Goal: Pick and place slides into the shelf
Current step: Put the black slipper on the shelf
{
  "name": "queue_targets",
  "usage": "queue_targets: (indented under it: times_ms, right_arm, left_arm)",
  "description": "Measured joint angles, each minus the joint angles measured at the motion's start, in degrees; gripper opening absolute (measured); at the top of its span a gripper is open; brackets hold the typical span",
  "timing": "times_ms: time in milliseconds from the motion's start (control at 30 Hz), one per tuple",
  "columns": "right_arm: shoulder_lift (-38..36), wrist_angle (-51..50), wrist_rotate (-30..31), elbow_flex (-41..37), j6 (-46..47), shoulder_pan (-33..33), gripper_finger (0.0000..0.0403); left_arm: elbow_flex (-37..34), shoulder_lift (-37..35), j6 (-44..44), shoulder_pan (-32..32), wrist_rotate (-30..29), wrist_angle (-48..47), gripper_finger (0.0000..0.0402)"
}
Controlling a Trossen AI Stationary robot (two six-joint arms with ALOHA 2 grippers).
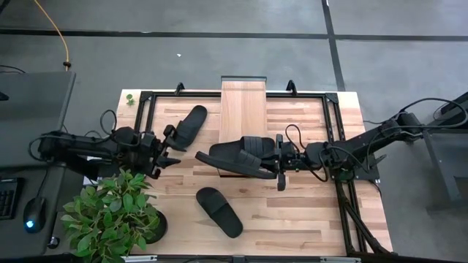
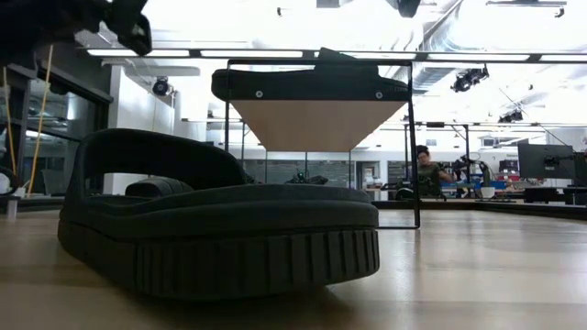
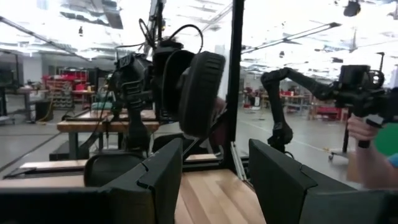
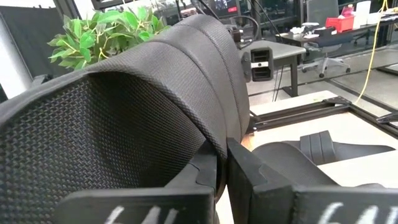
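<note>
Right tool clamped on the strap of a held slide, pads pinching the mesh band as seen past the fingers in the right wrist view. Carried just beside the near end of the shelf, overlapping its plank edge in the high view. Left tool parked open and empty at the left, fingers partly spread. Four slides on show in all: the held one, one already on the shelf, a far-left slide lying on the bench beside the shelf, and a near slide flat on the bench toward the front. Potted plant at the near left corner.

Judged risky from here: grip taken on the soft band alone, so likely swing or droop of the sole, catching on the dark frame or plank edge during insertion. Possible slip out of the pinch if snagged. Narrow shelf, so little margin for a skewed approach.
</note>
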Motion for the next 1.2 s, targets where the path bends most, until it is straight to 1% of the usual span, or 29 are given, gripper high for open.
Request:
queue_targets:
  times_ms: [200,367,567,767,867,1033,1200]
  right_arm:
    - [0.28,0.05,-0.04,-0.02,0.74,0.00,0.0000]
    - [1.41,0.18,-1.11,-0.07,1.77,-0.36,0.0000]
    - [3.12,2.98,-4.12,-0.04,2.26,-1.33,0.0000]
    - [3.65,2.71,-6.45,-0.04,3.29,-2.54,0.0000]
    - [3.64,2.52,-6.64,-0.04,3.29,-2.57,0.0000]
    - [3.69,2.62,-7.34,-0.02,3.45,-2.60,0.0000]
    - [3.74,2.68,-7.76,0.02,3.74,-2.62,0.0000]
  left_arm:
    - [2.23,5.47,4.43,-5.66,-7.81,0.43,0.0168]
    - [4.80,10.49,6.71,-7.21,-11.08,0.40,0.0168]
    - [7.14,16.11,6.86,-7.08,-11.05,0.36,0.0168]
    - [9.00,20.23,6.86,-7.13,-8.66,0.68,0.0168]
    - [9.41,20.97,6.84,-7.10,-8.25,0.67,0.0168]
    - [10.26,21.04,6.31,-7.10,-4.45,0.70,0.0168]
    - [10.61,21.04,4.65,-7.06,-2.58,0.32,0.0168]
